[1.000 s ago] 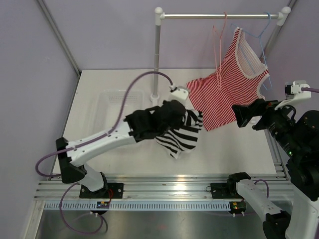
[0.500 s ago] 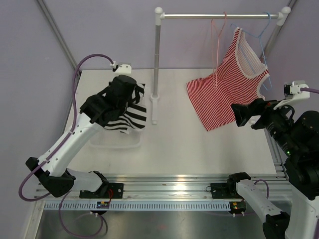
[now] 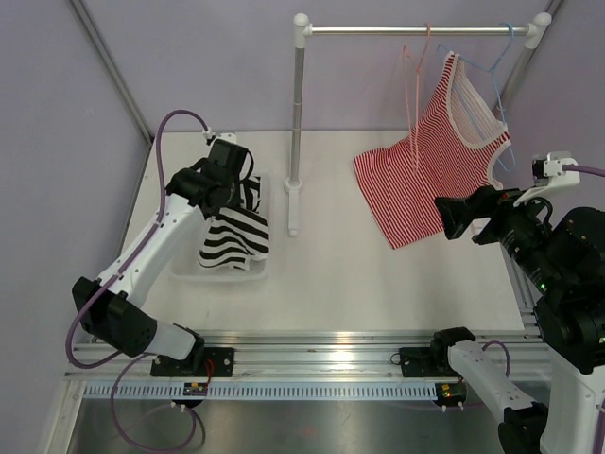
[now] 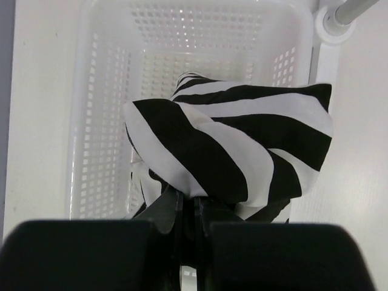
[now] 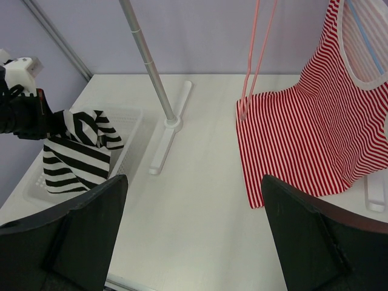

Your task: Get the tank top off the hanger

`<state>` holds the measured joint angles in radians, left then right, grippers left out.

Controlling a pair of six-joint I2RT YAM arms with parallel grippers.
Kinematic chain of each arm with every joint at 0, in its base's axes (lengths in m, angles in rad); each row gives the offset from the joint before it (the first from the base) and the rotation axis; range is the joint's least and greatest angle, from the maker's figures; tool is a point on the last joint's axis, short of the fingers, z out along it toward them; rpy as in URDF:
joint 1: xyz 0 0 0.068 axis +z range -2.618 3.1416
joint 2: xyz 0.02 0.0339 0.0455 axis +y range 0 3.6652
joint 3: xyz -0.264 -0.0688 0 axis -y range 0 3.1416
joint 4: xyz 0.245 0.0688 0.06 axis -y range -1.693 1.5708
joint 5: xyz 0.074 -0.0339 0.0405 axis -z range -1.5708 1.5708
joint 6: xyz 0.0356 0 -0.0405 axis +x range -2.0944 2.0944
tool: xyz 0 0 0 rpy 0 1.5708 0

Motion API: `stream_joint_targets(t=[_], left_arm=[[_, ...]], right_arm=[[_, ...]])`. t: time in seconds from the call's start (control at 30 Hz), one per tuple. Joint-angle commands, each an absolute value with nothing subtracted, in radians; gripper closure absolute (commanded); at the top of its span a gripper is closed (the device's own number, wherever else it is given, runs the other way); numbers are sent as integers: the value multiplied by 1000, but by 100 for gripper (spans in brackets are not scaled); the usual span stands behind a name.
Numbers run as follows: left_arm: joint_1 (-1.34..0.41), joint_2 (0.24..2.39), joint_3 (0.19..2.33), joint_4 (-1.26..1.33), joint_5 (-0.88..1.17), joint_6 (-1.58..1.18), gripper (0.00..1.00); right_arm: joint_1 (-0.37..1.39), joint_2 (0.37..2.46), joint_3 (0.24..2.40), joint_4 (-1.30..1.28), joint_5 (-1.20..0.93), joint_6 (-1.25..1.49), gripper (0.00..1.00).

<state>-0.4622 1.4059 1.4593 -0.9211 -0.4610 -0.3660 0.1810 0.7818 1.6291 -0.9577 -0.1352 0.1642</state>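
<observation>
The black and white striped tank top (image 3: pixel 233 241) hangs from my left gripper (image 3: pixel 230 185) over the white basket (image 3: pixel 183 270) at the left. In the left wrist view the left gripper (image 4: pixel 188 203) is shut on the tank top (image 4: pixel 242 145), which dangles above the basket (image 4: pixel 103 91). The right wrist view shows the tank top (image 5: pixel 76 154) too. The pale pink hanger (image 3: pixel 414 71) hangs bare on the rail (image 3: pixel 378 30); it also shows in the right wrist view (image 5: pixel 257 54). My right gripper (image 3: pixel 463 216) is open and empty at the right, jaws wide apart (image 5: pixel 194 230).
A red-and-white striped tank top (image 3: pixel 435 170) hangs on a light blue hanger (image 3: pixel 496 57) at the rail's right end. The rail's white post (image 3: pixel 297 113) and foot (image 3: pixel 293 203) stand mid-table, right of the basket.
My left arm carried the striped tank top from mid-table leftward to above the basket, then lowered it slightly toward the basket. The right arm barely moved.
</observation>
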Motion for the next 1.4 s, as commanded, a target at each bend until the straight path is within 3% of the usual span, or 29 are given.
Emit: stream_joint_targets(t=[0.0,0.03,0.13,0.17,0.2,0.23,0.5,0.87,1.07,1.37], left_arm=[[-439,1407,1450,-879,-429,-394,100],[-431,1407,1448,-880,-434,-397,100],[-402,1414,1453,-913,-488,-417,64],[-396,1420,1453,-926,-509,-420,50],[-388,1424,1456,-934,-517,-426,12],[-388,1425,1460,-942,-517,-431,1],[-388,1304,1519,-951,-476,-417,1],[-388,784,1419,-954,-589,-255,1],[-388,709,1454,-1156,-641,-273,1],[-388,476,1336,-1190,-633,-299,1]], right_arm=[[178,770,1628,-911,-164,158,0],[178,770,1629,-913,-164,158,1],[178,772,1629,-916,-175,156,1],[178,770,1629,-916,-176,155,0],[178,770,1629,-917,-178,150,0],[178,772,1629,-917,-173,147,0],[178,792,1620,-966,-83,130,0],[201,658,1450,-1014,94,133,1],[256,555,1401,-1089,212,123,1],[284,548,1394,-1170,233,150,0]])
